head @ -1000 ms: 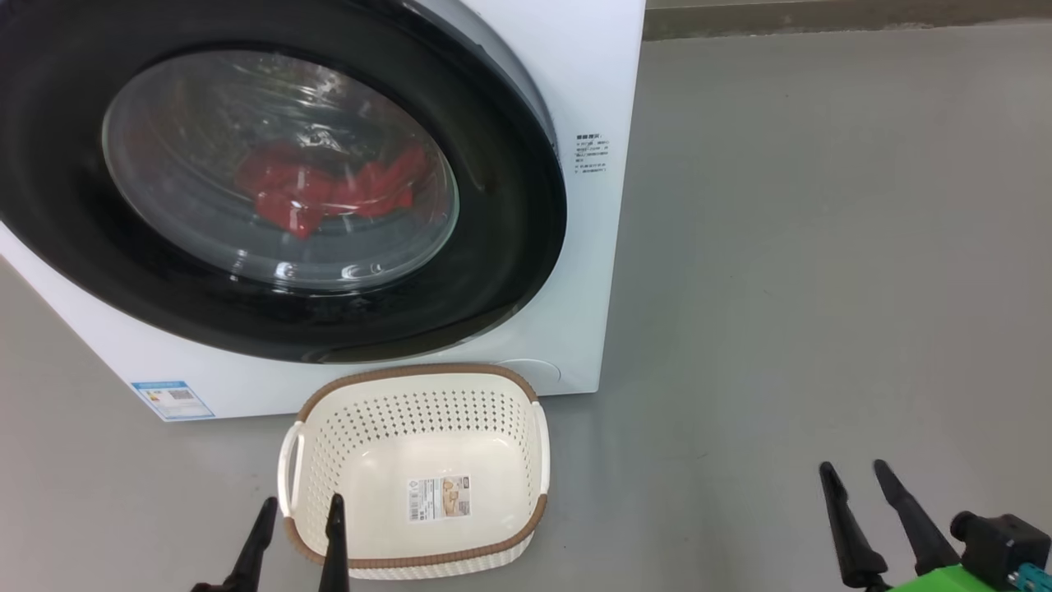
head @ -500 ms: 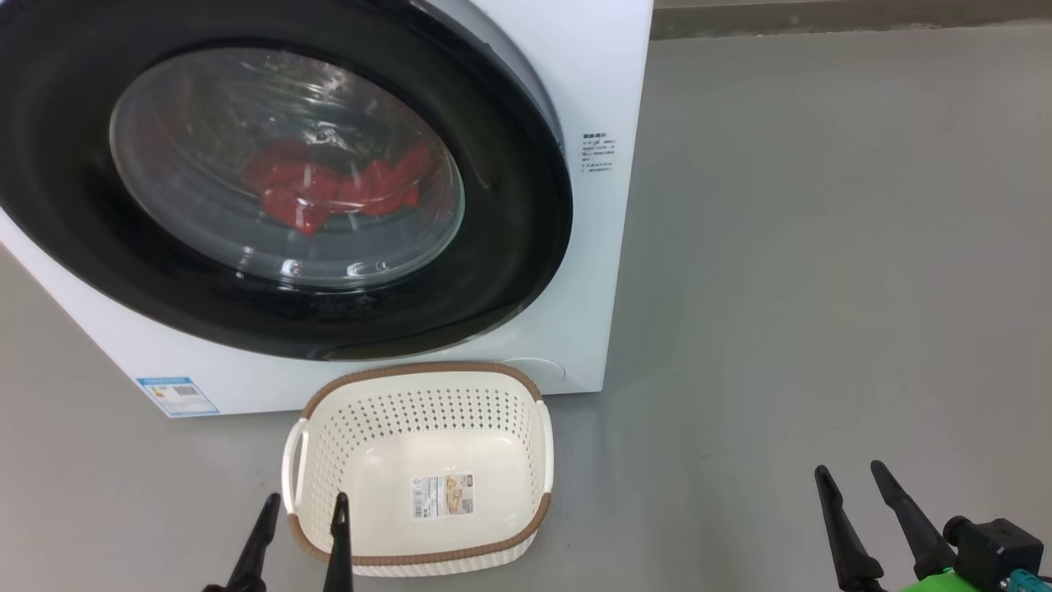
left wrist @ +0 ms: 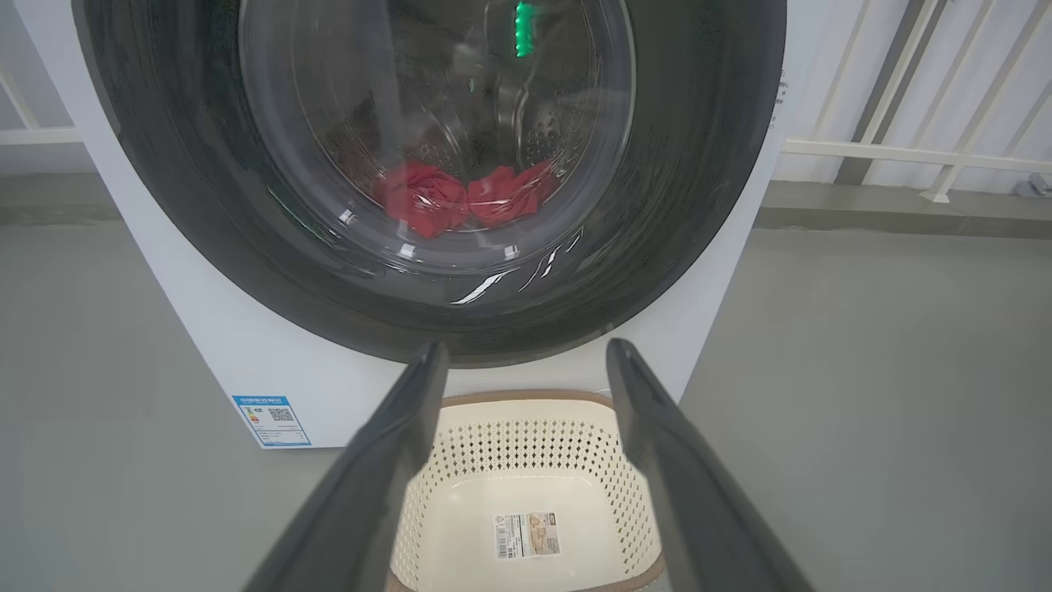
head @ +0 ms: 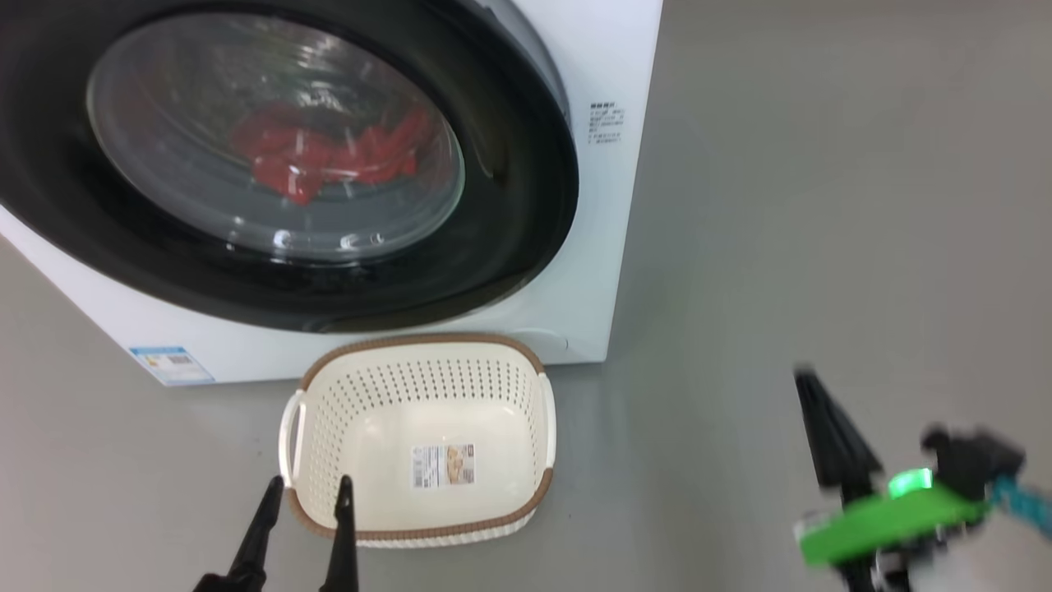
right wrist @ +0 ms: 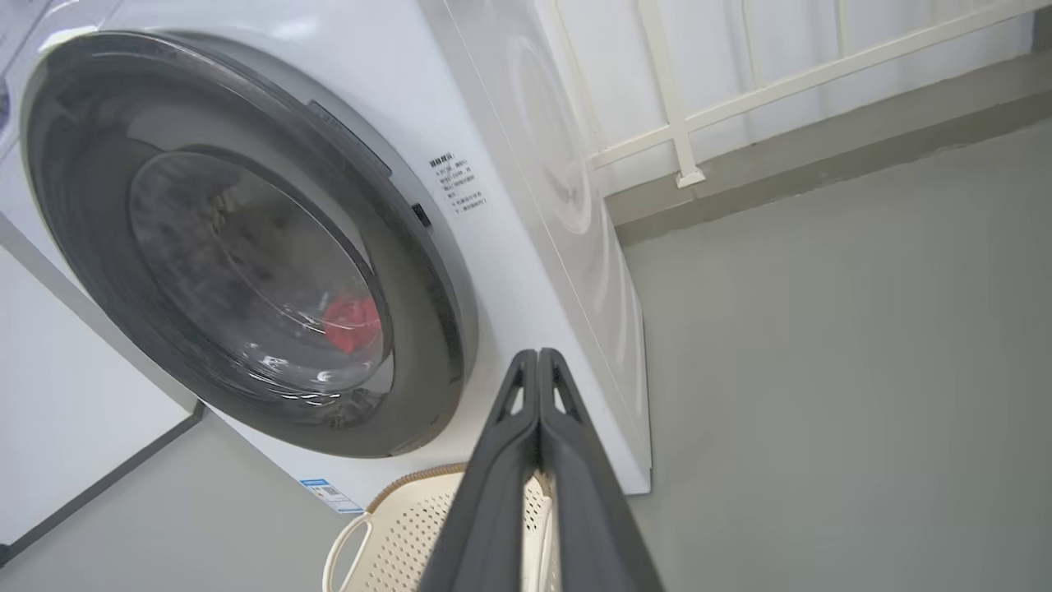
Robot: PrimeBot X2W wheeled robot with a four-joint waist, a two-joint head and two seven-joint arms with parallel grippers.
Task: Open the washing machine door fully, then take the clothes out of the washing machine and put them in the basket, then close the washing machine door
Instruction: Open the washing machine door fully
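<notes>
door point(head: 509, 205) shut, clothes point(head: 320, 156) behind its glass. basket point(head: 419, 345) empty on floor point(head: 822, 205) just below. r gripper point(right wrist: 538, 355) clenched, holds nothing; l gripper point(head: 310, 485) spread, idle. risk: closed tips slip off glossy door edge.

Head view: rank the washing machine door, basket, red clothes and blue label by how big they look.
1. washing machine door, cropped at the view's edge
2. basket
3. clothes, seen through the door
4. blue label
The clothes lie farther off, so this is apparent size only.
</notes>
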